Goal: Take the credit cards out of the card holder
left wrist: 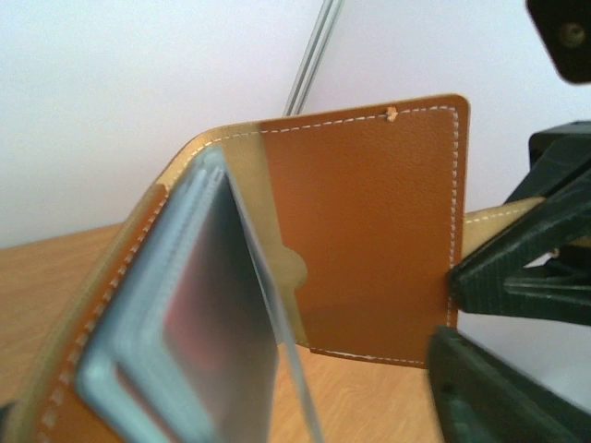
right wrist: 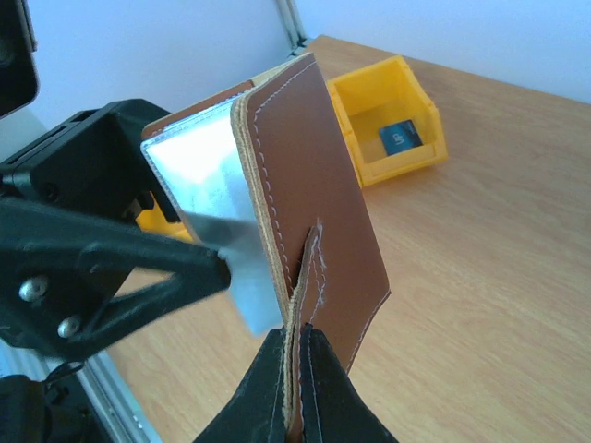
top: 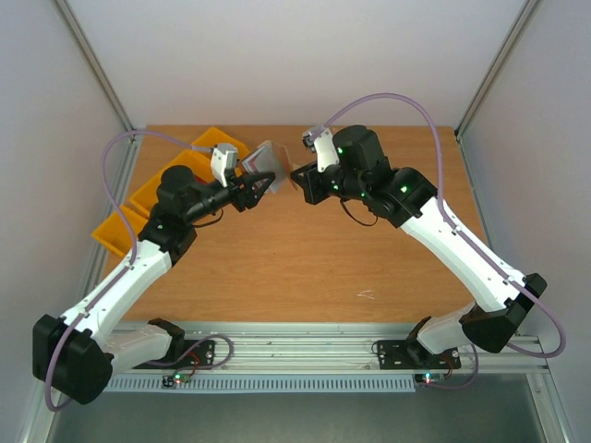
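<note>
**Robotics lab test cell**

A bare wooden table point(top: 305, 277) sits inside a booth of plain white panels point(top: 295, 55) held by aluminium frame posts point(top: 97, 69). Two white-and-black robot arms, a left arm point(top: 129, 272) and a right arm point(top: 462, 249), are bolted to a metal rail point(top: 305, 355) along the near edge, with cables point(top: 111, 166) looping from them. Yellow plastic parts bins point(top: 113, 233) stand on the table's left side.
</note>
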Motion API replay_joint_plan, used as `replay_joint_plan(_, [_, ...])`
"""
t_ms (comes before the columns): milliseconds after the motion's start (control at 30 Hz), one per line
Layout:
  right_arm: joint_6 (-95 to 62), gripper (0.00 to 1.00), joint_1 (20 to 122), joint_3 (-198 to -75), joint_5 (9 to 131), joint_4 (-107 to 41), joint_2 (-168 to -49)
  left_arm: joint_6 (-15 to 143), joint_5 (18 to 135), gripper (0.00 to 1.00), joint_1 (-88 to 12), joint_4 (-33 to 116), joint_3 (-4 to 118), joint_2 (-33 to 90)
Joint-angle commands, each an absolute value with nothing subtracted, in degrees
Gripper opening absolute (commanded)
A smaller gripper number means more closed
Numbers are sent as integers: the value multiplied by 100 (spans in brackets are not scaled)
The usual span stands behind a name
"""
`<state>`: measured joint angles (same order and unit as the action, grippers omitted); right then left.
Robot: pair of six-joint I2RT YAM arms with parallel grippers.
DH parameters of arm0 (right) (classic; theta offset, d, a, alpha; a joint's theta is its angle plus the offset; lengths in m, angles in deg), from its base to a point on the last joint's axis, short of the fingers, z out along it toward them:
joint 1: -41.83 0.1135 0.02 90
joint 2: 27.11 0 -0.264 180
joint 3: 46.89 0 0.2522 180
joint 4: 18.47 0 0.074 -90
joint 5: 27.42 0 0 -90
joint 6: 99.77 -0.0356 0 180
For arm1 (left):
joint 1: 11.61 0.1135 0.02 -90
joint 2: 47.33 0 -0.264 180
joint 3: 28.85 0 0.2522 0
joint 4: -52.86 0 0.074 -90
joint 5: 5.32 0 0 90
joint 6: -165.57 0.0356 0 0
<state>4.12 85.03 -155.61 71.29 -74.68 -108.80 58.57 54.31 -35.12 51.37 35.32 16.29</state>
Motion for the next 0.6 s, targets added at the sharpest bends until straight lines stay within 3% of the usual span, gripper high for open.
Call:
replay_joint_plan(0, [538, 1, 8443, -15484, 7562, -7167, -10627, 5875, 5310, 46, -3518, 5420, 3449, 1444])
replay_joint_plan(167, [561, 1, 8330, -15398, 7964, -7087, -10610, 5781, 4929, 8, -3517, 5367, 3449, 1371])
replay_joint_plan(233, [625, 1, 8249, -15330, 8101, -7071, -10591, 5735, 4943, 1, -3518, 5289, 3456, 1342])
replay_joint_plan(300, [748, 4, 8176, -15329, 8281, -7178, -10618, 5705, 4998, 0, -3519, 5157, 3490, 1308])
replay_joint_plan(400, [987, 42, 8184, -15429, 8149, -7423, -10769, 5690, 5101, 0, -3526, 4919, 3534, 1281])
replay_joint_plan(567, [1209, 77, 8529, -15488, 7753, -7187, -11014, 5575, 5188, 0, -3534, 4858, 3582, 1313])
